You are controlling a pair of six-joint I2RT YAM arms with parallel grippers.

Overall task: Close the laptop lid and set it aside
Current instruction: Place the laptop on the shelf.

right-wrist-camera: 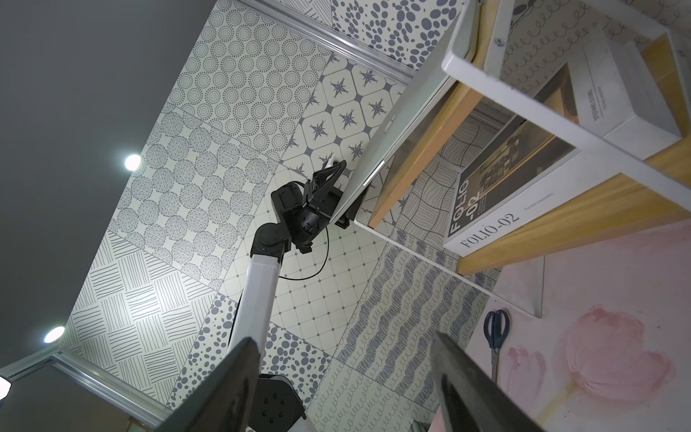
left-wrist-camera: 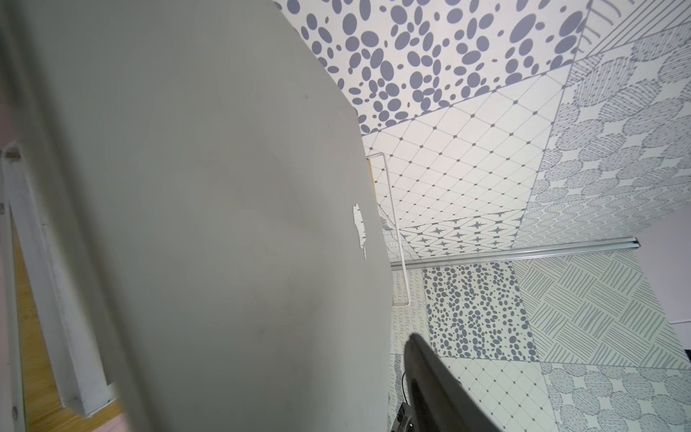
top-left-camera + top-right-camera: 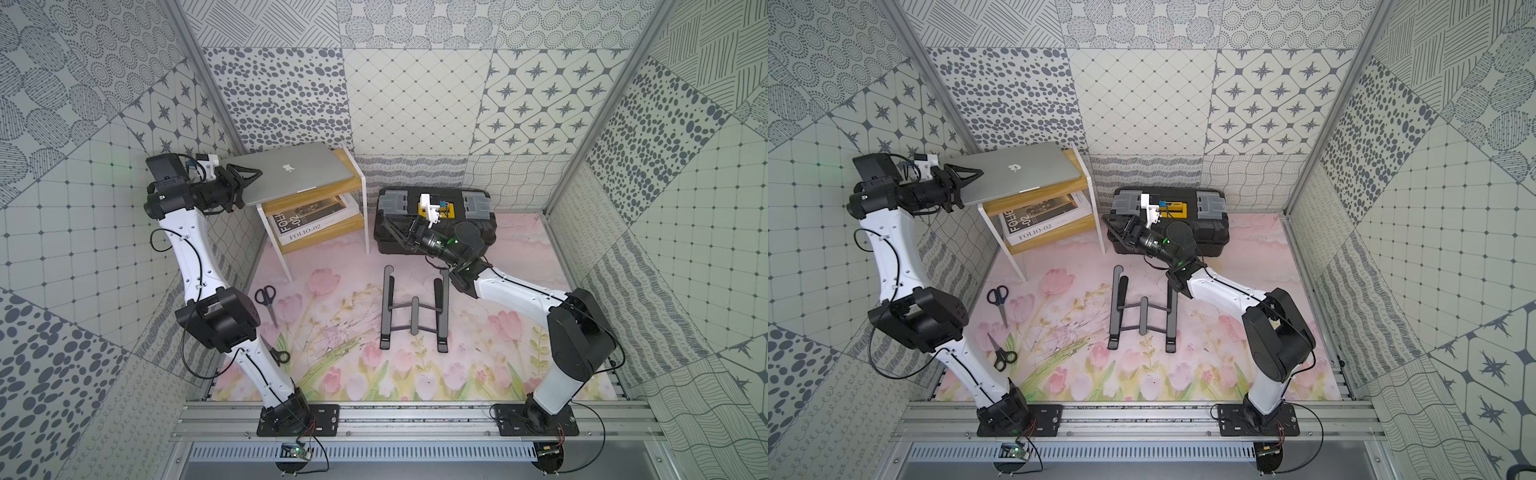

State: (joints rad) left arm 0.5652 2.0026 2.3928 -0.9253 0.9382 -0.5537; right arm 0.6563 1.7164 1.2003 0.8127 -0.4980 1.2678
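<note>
The silver laptop [image 3: 291, 174] [image 3: 1017, 174] lies flat on top of the wooden shelf rack [image 3: 348, 160]. The laptop lid [image 2: 224, 224] is down, apple logo up. The laptop's left end overhangs the rack. My left gripper [image 3: 249, 183] [image 3: 971, 178] [image 1: 336, 175] straddles that end, one finger above and one below. The upper finger [image 2: 430, 377] stands a little off the lid, so the jaws are open. My right gripper [image 3: 395, 235] [image 3: 1117, 226] [image 1: 344, 344] hangs open and empty in front of the toolbox, pointing towards the rack.
Books [image 3: 316, 224] fill the rack's lower shelf. A black toolbox [image 3: 478, 203] stands at the back right. The black folding stand [image 3: 415, 311] lies mid-mat. Two pairs of scissors [image 3: 266, 299] [image 3: 280, 355] lie near the left arm. Patterned walls close in on three sides.
</note>
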